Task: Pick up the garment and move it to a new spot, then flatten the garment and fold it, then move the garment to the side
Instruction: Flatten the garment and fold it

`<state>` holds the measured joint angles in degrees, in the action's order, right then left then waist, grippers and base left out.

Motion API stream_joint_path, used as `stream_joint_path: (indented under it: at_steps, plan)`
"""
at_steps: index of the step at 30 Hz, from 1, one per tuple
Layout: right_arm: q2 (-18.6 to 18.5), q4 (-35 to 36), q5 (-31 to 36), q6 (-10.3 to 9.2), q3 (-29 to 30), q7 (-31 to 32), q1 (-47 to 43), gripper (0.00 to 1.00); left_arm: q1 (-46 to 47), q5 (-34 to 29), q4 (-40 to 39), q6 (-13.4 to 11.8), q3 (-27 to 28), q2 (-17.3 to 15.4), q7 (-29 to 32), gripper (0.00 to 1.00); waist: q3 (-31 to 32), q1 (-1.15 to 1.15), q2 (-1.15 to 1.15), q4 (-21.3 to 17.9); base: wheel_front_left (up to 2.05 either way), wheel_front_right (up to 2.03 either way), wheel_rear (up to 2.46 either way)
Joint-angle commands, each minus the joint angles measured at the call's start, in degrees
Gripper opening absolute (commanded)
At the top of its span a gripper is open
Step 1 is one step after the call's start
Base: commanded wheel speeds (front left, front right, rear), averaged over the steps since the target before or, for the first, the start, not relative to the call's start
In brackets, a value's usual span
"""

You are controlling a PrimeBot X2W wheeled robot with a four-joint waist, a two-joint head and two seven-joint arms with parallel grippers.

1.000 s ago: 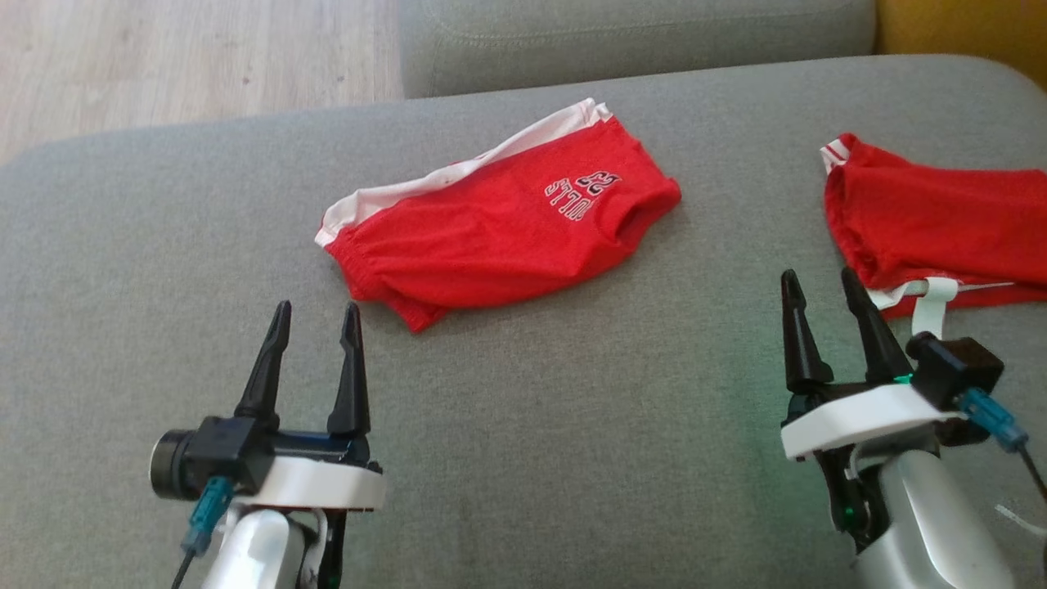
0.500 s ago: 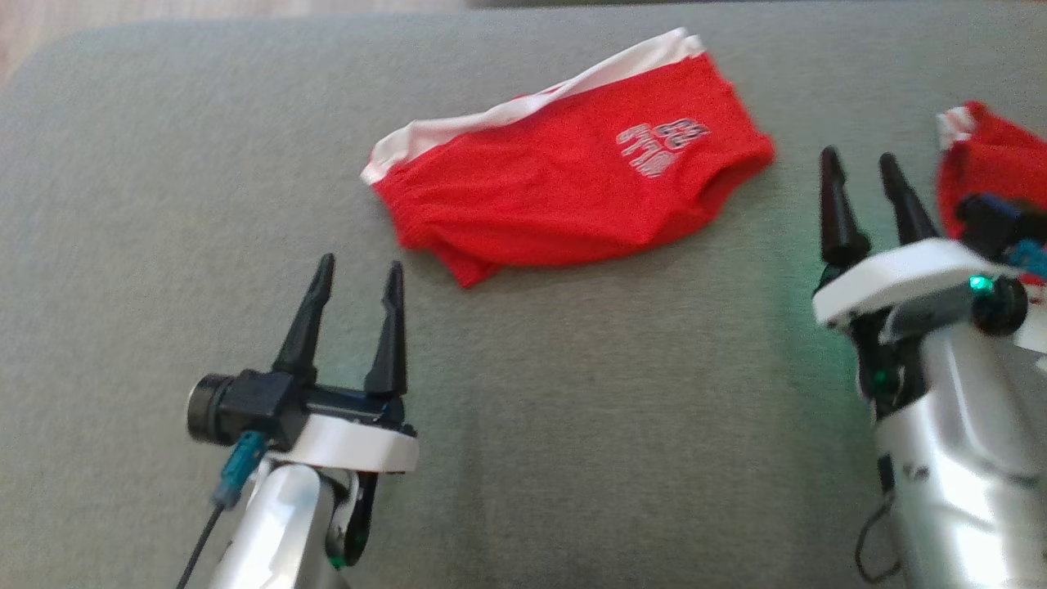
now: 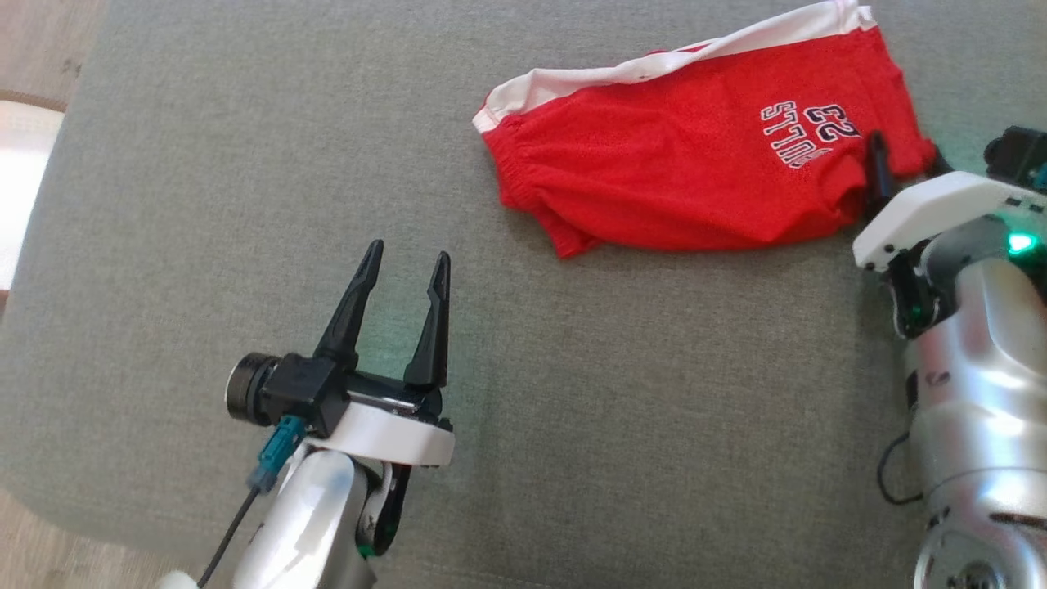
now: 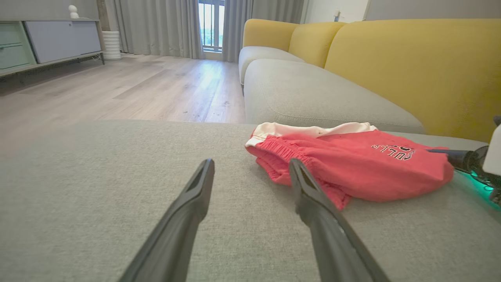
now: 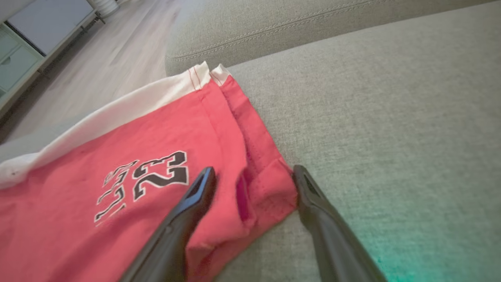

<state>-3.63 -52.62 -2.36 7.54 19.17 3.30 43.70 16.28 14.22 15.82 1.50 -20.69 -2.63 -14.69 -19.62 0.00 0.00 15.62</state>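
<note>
Soft, light shorts (image 3: 695, 180) on a sofa (image 3: 245, 164); right gripper (image 5: 253, 172), jaws apart, straddles the right hem corner, a likely hold; left gripper (image 3: 406, 258) likewise apart.

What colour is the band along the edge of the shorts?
White band on red shorts; it shows best in the right wrist view.

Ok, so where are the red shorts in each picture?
Head view: the red shorts lie at the upper right, on the grey couch.
Left wrist view: they lie right of the middle, just past the left pincer.
Right wrist view: they cover the lower left, one corner between the fingers of the right pincer.
Shared landmark: the white stripe along one edge.
</note>
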Motion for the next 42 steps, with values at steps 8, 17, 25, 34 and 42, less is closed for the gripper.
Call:
stream_joint_path:
  at_steps: [8,17,25,34,42]
  plan:
    - [0.7,-7.1,8.1,-0.05,4.2,-0.3,3.6,1.0,2.3,1.2,-1.7,-1.0,0.3,-0.3,-0.3,1.0,-0.1,0.0,0.0,-0.3,0.0,0.0,0.0]
    - [0.7,-17.3,6.5,-0.05,-0.7,-4.8,7.3,0.78,2.2,1.3,-1.2,-1.0,-0.2,-0.3,-0.3,1.0,0.4,0.0,0.0,-1.9,0.0,0.0,0.0]
    - [0.8,-20.5,1.2,-0.05,-7.6,-9.4,9.3,0.0,2.4,0.9,-1.0,-0.9,0.8,-0.2,-0.3,1.0,1.6,0.0,0.0,-2.6,0.0,0.0,0.0]
    - [-1.3,-19.5,1.4,-0.05,-3.0,-14.6,8.0,0.0,0.9,0.9,-1.1,-0.9,2.2,-0.2,-0.3,1.0,3.6,0.0,0.0,-3.4,0.0,0.0,0.0]
    - [-3.4,-18.1,0.3,-0.05,2.0,-16.8,4.4,0.0,-1.1,0.4,-1.1,-0.6,3.6,-0.2,-0.3,1.0,6.0,0.0,0.0,-5.5,0.0,0.0,0.0]
